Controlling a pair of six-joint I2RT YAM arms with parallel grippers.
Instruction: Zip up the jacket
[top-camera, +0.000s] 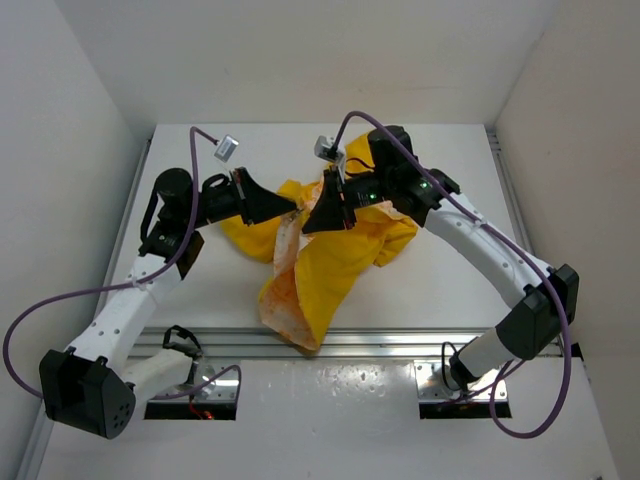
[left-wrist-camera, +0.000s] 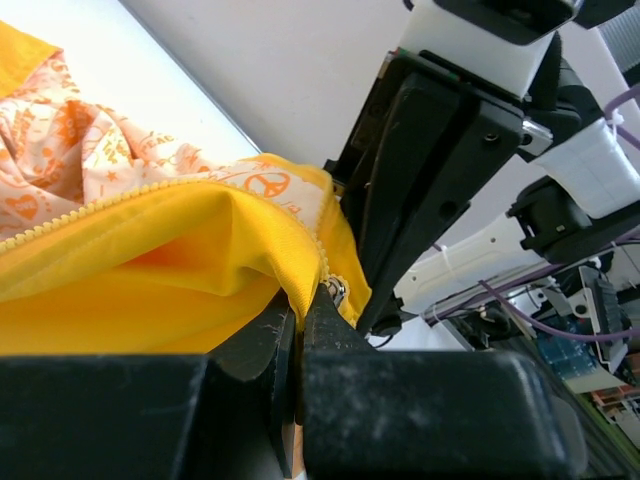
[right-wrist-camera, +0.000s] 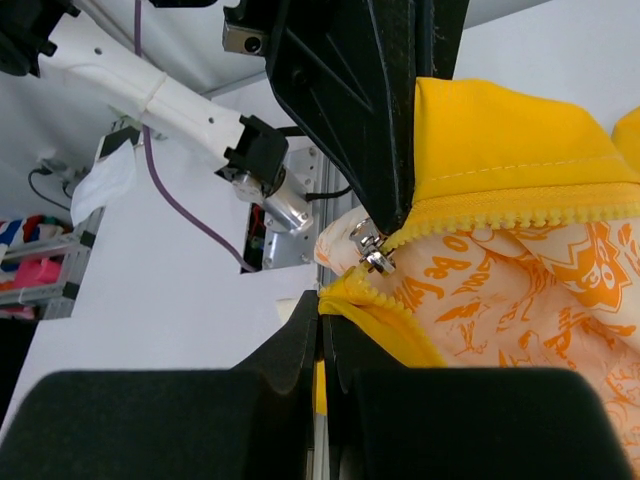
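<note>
The yellow jacket (top-camera: 330, 265) lies crumpled mid-table, its white orange-printed lining showing along the open front. My left gripper (top-camera: 297, 207) and right gripper (top-camera: 312, 222) meet tip to tip at its upper edge. In the left wrist view the left gripper (left-wrist-camera: 300, 300) is shut on a fold of yellow fabric (left-wrist-camera: 150, 270) beside the metal zipper slider (left-wrist-camera: 335, 290). In the right wrist view the right gripper (right-wrist-camera: 322, 300) is shut on the other yellow zipper edge (right-wrist-camera: 400, 320), just below the slider (right-wrist-camera: 372, 250). The zipper teeth (right-wrist-camera: 520, 210) stand apart, with lining between them.
The white table (top-camera: 450, 290) is boxed in by white walls on three sides. An aluminium rail (top-camera: 400, 345) runs along the near edge by the arm bases. Purple cables loop from both arms.
</note>
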